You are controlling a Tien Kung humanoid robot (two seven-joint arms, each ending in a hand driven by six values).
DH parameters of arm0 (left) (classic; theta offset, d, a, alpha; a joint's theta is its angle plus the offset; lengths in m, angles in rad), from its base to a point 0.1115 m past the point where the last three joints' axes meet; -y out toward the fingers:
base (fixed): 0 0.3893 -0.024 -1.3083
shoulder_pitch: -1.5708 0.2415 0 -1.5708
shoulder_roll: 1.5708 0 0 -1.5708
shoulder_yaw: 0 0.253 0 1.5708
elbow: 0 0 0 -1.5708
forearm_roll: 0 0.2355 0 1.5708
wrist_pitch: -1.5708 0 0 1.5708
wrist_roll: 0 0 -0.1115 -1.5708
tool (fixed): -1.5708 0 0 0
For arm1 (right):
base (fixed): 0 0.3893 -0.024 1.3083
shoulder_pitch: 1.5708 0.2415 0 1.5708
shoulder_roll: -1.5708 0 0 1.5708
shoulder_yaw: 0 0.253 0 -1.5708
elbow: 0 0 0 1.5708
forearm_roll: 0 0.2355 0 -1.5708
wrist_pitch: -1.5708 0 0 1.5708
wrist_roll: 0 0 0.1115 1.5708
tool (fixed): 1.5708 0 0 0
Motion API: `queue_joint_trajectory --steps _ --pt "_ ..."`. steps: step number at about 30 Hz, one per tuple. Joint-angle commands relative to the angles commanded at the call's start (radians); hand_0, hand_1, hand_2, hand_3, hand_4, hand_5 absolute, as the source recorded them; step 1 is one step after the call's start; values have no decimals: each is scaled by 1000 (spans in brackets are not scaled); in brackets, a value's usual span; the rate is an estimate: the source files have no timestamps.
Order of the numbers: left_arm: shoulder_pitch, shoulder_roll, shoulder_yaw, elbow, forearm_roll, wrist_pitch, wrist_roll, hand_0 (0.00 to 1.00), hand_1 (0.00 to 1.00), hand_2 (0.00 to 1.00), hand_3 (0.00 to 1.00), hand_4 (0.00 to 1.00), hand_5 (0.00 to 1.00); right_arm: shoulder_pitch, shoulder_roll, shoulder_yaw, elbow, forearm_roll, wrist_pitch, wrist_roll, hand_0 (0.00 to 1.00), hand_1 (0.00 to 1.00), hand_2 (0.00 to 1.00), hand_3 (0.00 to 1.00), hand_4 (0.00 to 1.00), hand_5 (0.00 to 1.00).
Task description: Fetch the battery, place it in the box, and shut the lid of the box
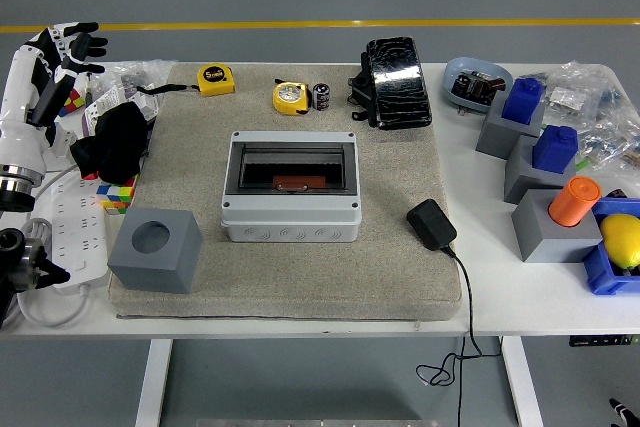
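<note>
I see the box (pixel 291 187) mid-mat, its dark lid looks shut, open mat (pixel 300 277) in front of it. My left hand (pixel 62 47) is raised at the table's far-left edge, fingers spread, holding nothing. Battery (pixel 321 96) stands at the mat's far edge beside 1 yellow tape measure (pixel 290 97).

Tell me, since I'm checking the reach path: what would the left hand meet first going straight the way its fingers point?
Probably nothing: the left hand points up and right, past the far table edge toward floor. Depth is unclear.
</note>
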Motion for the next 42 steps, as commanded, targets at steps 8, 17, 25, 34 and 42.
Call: queue_joint_trajectory --steps 8,17,25,34,42 --pt "1 -5 -4 0 1 -2 2 489 622 638 682 998 873 -1 -2 1 -1 0 1 2 662 671 676 557 966 479" --pt "-4 -5 -10 -1 2 -4 3 489 621 637 683 998 875 8 -8 -7 0 5 4 4 662 671 676 558 966 481" --pt "-5 -3 -11 -5 2 -6 3 489 621 636 683 998 877 10 -10 -11 -6 9 10 1 662 671 676 559 966 481" --pt "-5 -2 -18 -6 4 -9 4 488 621 636 683 998 881 15 -7 -13 -2 7 13 3 663 671 676 557 967 481" --pt "-11 -2 -17 -7 4 -11 5 488 620 636 683 998 887 16 -10 -9 -4 4 19 -1 663 671 676 558 967 482"
